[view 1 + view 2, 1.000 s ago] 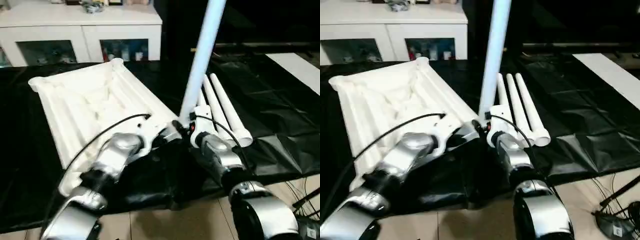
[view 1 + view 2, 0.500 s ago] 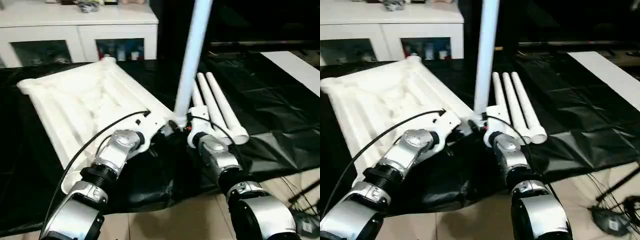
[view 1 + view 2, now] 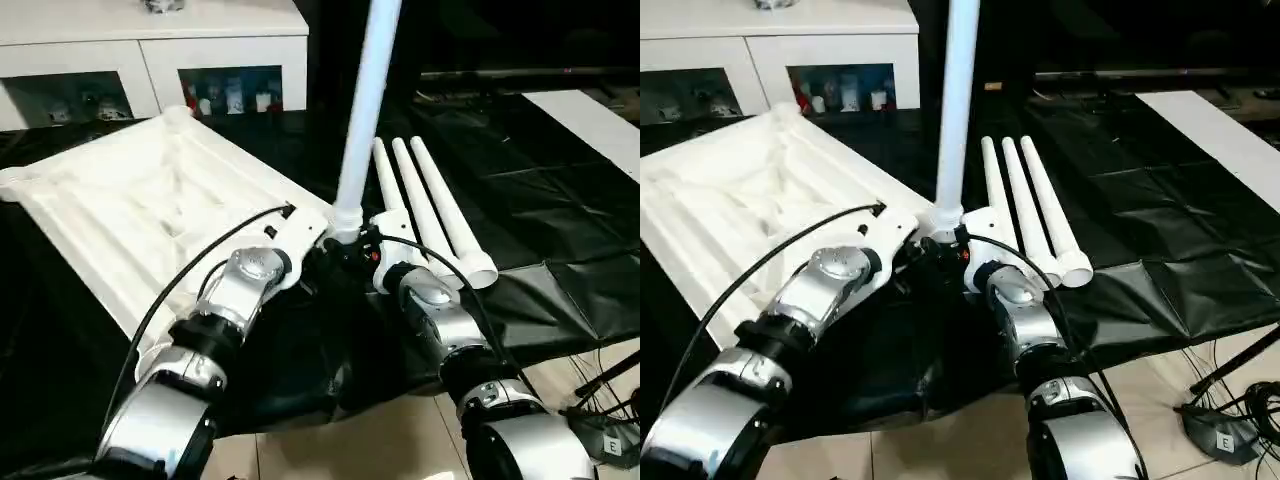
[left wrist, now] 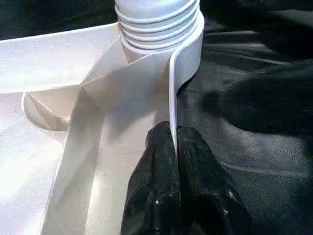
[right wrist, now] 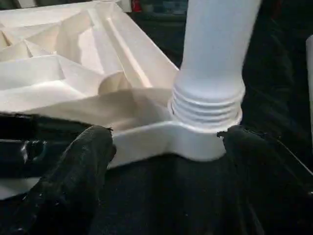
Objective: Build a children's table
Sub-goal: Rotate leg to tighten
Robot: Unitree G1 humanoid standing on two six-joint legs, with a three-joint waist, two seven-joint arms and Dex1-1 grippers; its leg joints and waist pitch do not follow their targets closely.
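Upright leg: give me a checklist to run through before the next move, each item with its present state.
1. Upright leg stands in the corner socket: ok.
2. Leg screwed fully home: not ok, threads show above the socket.
3. Left gripper pinched on the top's rim: ok.
4. Right gripper open, fingers apart on either side of the socket: ok.
5. Three spare legs side by side beside the top: ok.
6. Other sockets undamaged: cannot tell.

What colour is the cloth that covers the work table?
Black. The cloth shows best in the right eye view, under the white table parts.
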